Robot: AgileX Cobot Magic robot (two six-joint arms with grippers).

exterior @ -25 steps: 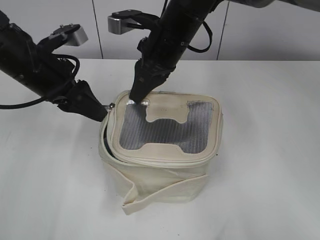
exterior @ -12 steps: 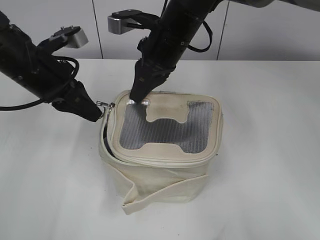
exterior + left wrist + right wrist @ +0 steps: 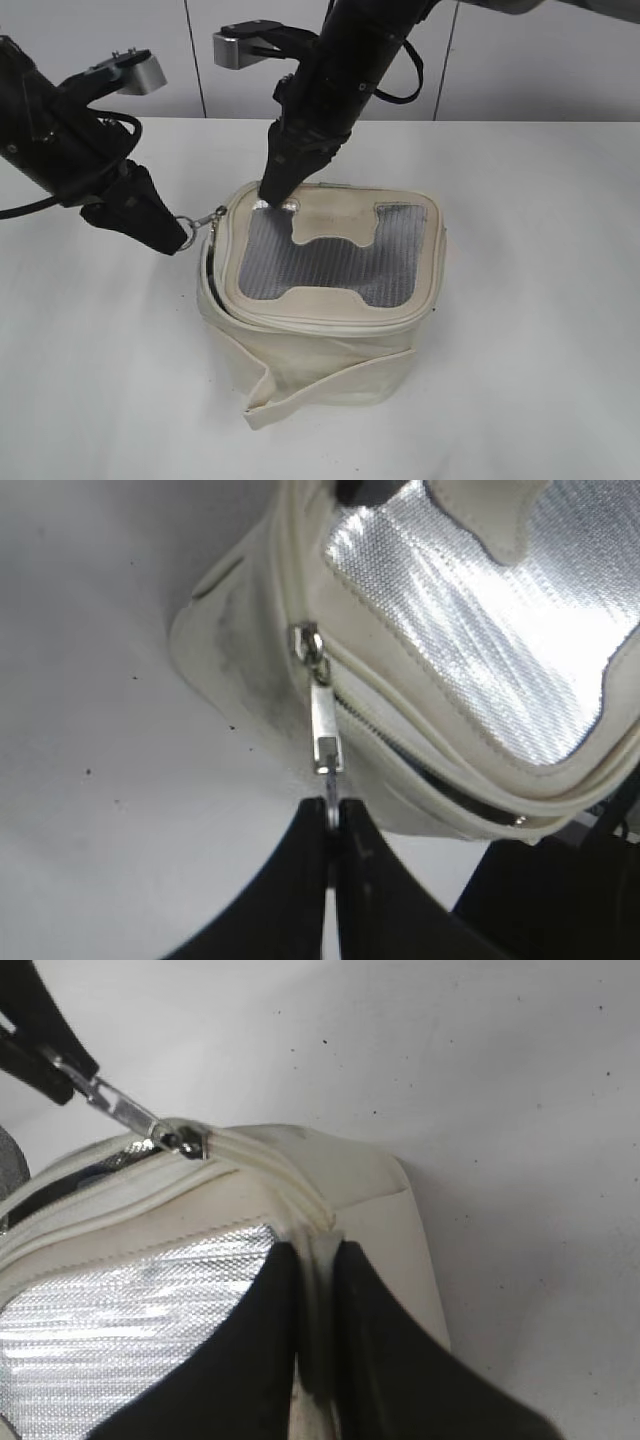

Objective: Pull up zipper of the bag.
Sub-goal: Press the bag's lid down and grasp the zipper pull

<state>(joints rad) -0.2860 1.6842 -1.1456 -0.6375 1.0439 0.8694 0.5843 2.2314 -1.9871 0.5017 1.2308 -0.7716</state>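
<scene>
The cream bag (image 3: 330, 330) stands mid-table, its mesh lid (image 3: 330, 255) up, zipper track (image 3: 215, 270) gaping along the left edge. My left gripper (image 3: 180, 243) is shut on the ring of a silver zipper pull (image 3: 205, 220), stretched taut off the lid's back-left corner; the pull (image 3: 325, 725) and jaws (image 3: 333, 815) also show in the left wrist view. My right gripper (image 3: 272, 190) is shut on a fold of the lid's cream edge fabric (image 3: 315, 1260) at the back-left corner. The pull (image 3: 125, 1110) and bag (image 3: 380, 1210) show in the right wrist view. A second pull (image 3: 518, 821) glints low on the track.
The white table (image 3: 540, 300) lies around the bag. The loose cream strap (image 3: 300, 385) hangs down the bag's front. A wall with panel seams (image 3: 195, 60) stands behind the table. The left arm's cable (image 3: 30, 208) trails at the far left.
My left gripper has drawn back to the left and slightly down, pulling the zipper pull out taut from the corner. The right gripper has stayed pinched on the lid.
</scene>
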